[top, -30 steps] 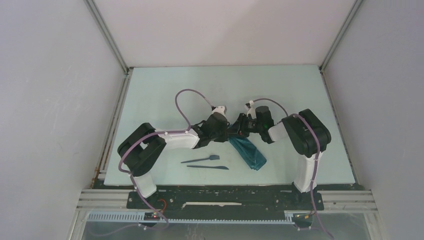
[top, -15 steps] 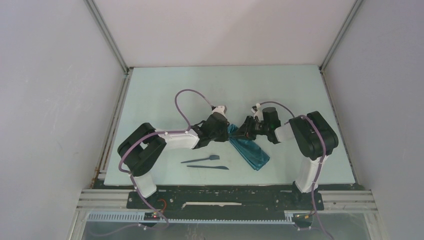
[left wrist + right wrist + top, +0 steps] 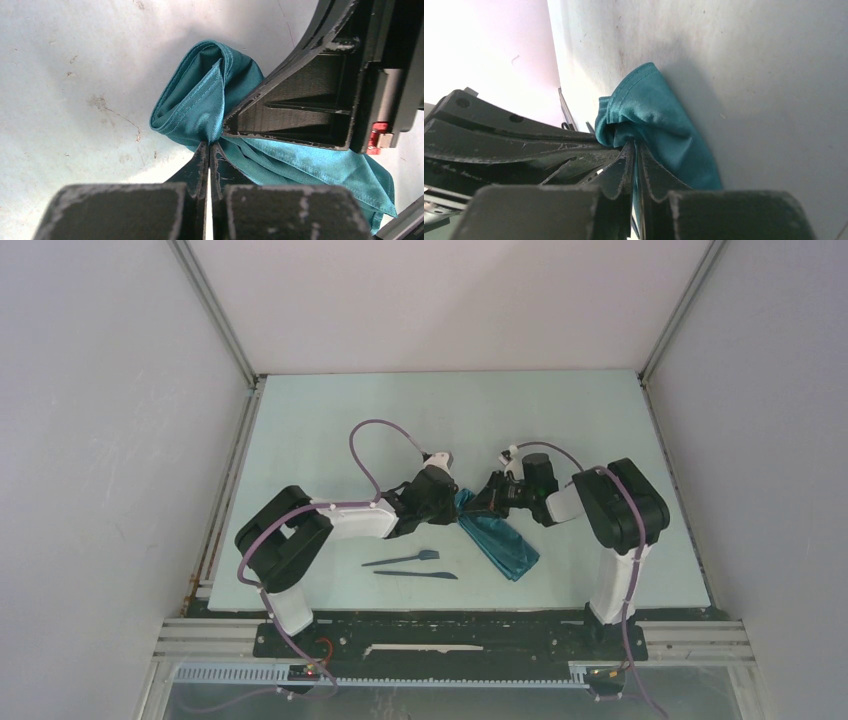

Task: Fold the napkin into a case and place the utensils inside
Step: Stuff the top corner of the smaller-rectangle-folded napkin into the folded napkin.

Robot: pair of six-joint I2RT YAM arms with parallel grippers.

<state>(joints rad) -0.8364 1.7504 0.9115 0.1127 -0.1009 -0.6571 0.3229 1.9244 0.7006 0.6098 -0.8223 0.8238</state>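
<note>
**Double pinch at the far end**

The left gripper (image 3: 208, 150) and right gripper (image 3: 635, 150) each clamp their jaws nearly together on the bunched far end of the soft dark teal-green cloth napkin (image 3: 505, 545). The napkin trails toward the near right across the pale table (image 3: 330, 420). The slim dark plastic fork (image 3: 402, 559) and knife (image 3: 415, 574) lie just left of it, untouched

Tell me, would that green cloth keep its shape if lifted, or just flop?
Probably flop: the napkin bunches into soft folds where the jaws pinch it. It looks thin and light, its hem curling freely. Its sheen hints it could be a bit slippery, though that is hard to judge.
</note>
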